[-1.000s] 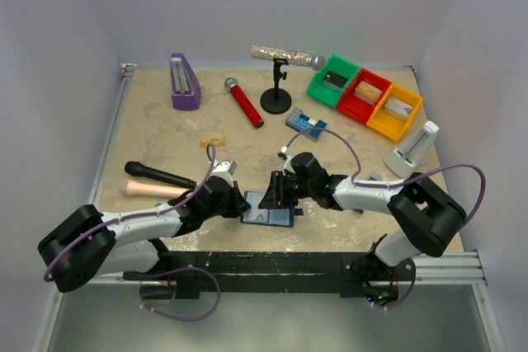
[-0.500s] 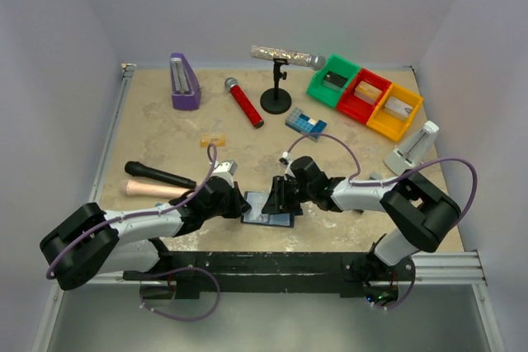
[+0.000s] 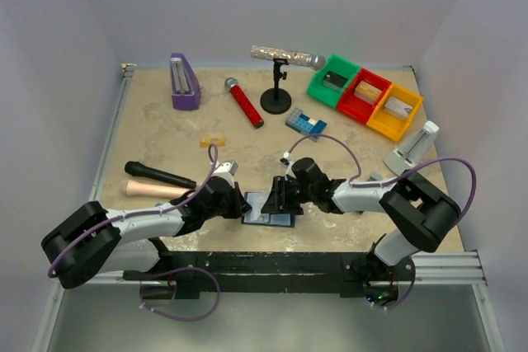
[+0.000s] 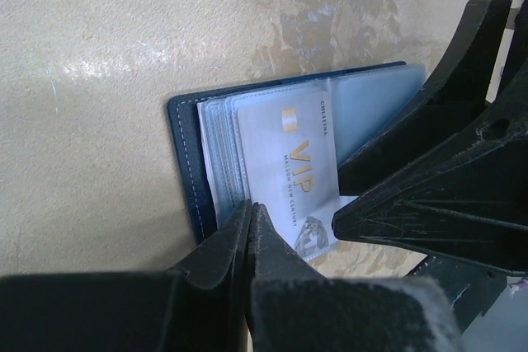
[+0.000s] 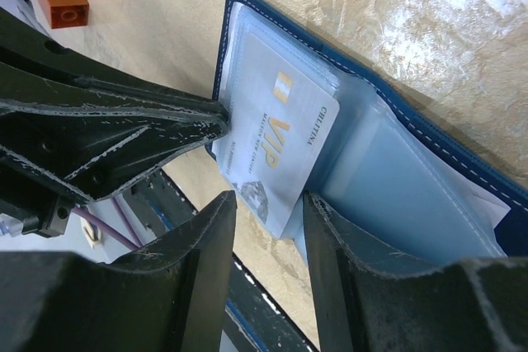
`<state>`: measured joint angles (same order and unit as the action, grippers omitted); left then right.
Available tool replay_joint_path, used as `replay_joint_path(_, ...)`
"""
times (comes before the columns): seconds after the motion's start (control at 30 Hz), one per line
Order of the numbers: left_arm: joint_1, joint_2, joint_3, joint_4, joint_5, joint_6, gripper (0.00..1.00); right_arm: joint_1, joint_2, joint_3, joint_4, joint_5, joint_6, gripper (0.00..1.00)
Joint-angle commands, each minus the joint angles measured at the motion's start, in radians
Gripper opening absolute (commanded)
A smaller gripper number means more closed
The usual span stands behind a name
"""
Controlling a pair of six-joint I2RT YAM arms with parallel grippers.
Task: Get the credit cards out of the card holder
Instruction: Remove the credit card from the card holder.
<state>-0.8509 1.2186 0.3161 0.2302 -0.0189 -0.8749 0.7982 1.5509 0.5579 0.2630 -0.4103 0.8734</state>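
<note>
Card holder: my open dark-blue bifold wallet (image 4: pixel 183 162) lay flat by the table's near edge, between both grippers.
Its pockets: a silver-grey "VIP" credit card (image 4: pixel 289 162) jutted from the pale clear sleeves.
Bins: the green, red and yellow plastic trays (image 3: pixel 353 111), far right, each held a small item.
Left gripper (image 4: pixel 250 208): fingers together, tips on the sleeves' edge.
Right gripper (image 5: pixel 268 200): fingers apart, straddling that card's corner.
Nearby: I saw a black handheld microphone (image 3: pixel 158 175) at left.

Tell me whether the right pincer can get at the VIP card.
Probably yes: right pincer is open, the VIP card jutting between its fingers; the shut left pincer rests on the holder alongside, not blocking.
</note>
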Motion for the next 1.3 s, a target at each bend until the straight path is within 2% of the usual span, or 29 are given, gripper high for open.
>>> replay_joint_path(0.0,0.006,0.021,-0.005,0.050,0.011,0.001,0.00,-0.005,-0.005,-0.023,0.093,-0.002,0.035,0.43)
replay_joint_path(0.63,0.006,0.016,-0.049,0.063,0.002,-0.010,0.00,-0.017,-0.083,-0.079,0.145,0.051,0.078,0.42)
replay_joint_path(1.27,0.004,0.042,-0.077,0.090,0.005,-0.013,0.00,-0.019,0.041,-0.081,0.349,-0.062,0.141,0.41)
